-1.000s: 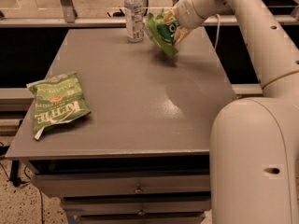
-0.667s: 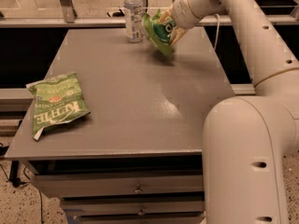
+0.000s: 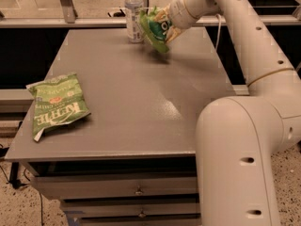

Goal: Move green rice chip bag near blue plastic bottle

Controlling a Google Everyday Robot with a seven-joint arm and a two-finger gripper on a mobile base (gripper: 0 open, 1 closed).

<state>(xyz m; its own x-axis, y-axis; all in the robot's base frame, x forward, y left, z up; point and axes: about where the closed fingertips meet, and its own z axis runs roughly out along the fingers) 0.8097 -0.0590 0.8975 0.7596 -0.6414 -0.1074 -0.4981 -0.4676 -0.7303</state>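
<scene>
The green rice chip bag [image 3: 154, 29] is bright green with a dark circle and white letters. It hangs tilted just above the far part of the grey table [image 3: 141, 98], with my gripper opening at its right side. The blue plastic bottle [image 3: 133, 14], clear with a white cap and pale label, stands upright at the table's far edge, right beside the bag's left side. I cannot tell whether bag and bottle touch.
A flatter green KETTLE bag [image 3: 55, 105] lies at the table's left front. My white arm [image 3: 244, 126] reaches over the right side. Drawers [image 3: 136, 190] sit under the front edge. A rail [image 3: 70, 21] runs behind the table.
The gripper has carried the rice chip bag a little to the left, closer to the bottle. The bottle and the KETTLE bag have not moved.
</scene>
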